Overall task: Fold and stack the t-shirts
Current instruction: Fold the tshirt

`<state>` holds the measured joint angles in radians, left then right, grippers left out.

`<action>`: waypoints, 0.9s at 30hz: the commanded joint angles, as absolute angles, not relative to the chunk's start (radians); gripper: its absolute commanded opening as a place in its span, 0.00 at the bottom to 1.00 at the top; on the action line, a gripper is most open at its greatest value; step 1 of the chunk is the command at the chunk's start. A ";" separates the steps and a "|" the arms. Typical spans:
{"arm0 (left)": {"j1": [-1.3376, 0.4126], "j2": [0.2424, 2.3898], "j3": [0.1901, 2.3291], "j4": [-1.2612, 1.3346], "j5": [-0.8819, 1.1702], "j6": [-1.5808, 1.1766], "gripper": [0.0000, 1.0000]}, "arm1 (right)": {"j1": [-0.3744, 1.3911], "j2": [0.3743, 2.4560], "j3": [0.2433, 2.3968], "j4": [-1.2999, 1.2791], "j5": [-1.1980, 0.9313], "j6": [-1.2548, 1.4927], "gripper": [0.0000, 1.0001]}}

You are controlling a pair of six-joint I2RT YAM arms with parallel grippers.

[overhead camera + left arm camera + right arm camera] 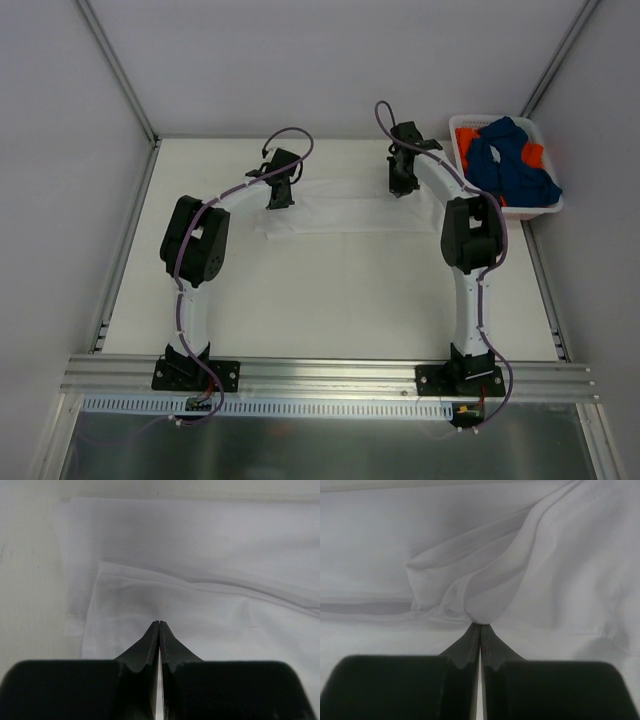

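1. Pale grey walls box in a white table (330, 300). A plain white cloth t-shirt (345, 212) lies across its far middle as a long, partly folded band, nearly the table's colour.
2. The right gripper (480, 626) is clenched on a bunched ridge of that shirt near its right end. Cloth puckers up from the tips, I judge so that the edge can be lifted for a fold.
3. The left gripper (159, 625) is closed too, its tips at a folded edge near the shirt's left end. I cannot tell whether any cloth is caught between them.
4. One arm at each end looks meant to hold the band straight while it is folded over.
5. A white plastic basket (520, 212) in the far right corner holds a dark blue t-shirt (510, 160) and a bright orange t-shirt (466, 135). They are well apart from the white one and apparently waiting their turn.
6. No brand, label or writing can be read anywhere.
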<state>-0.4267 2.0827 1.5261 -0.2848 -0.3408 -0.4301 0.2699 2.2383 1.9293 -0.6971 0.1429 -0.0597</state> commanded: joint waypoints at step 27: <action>-0.433 2.065 1.488 -0.290 -0.364 -0.452 0.00 | 0.264 2.275 2.129 -0.459 0.080 -0.026 0.36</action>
